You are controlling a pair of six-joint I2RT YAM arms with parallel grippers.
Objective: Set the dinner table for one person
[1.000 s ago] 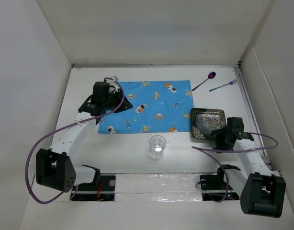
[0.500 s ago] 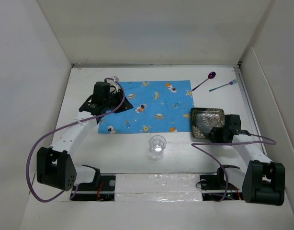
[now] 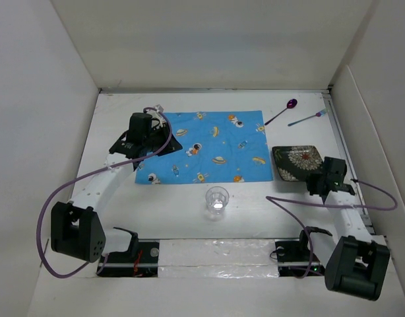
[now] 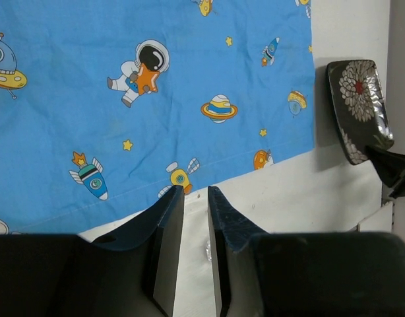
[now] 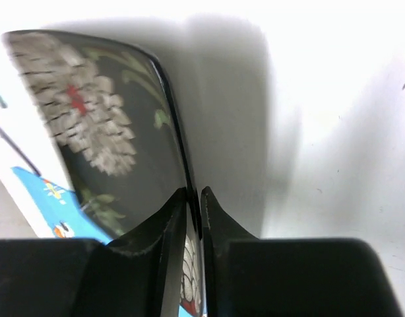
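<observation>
The right gripper [image 5: 193, 198], clamped on the rim of the plate [image 3: 296, 163], has tilted it up off the dinner table [image 3: 176, 211]; placemat [image 3: 202, 146] placement follows. The left gripper [image 4: 195, 198] hangs nearly closed, empty.

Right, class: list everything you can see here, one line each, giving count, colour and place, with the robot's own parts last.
Flat matte white dinner table: one, white, under everything, walled in white.
Rectangular cloth with space cartoon print: one, blue, centre of the table.
Square glossy plate with flower pattern: one, black, right of the cloth, tilted, one edge gripped.
Clear drinking glass: one, transparent, just in front of the cloth.
Metallic spoon: one, purple, far right corner.
Slim fork: one, blue-purple, beside the spoon.
Left end effector: one, black, over the cloth's left part, fingers nearly closed, holding nothing.
Right end effector: one, black, pinching the plate's rim.
</observation>
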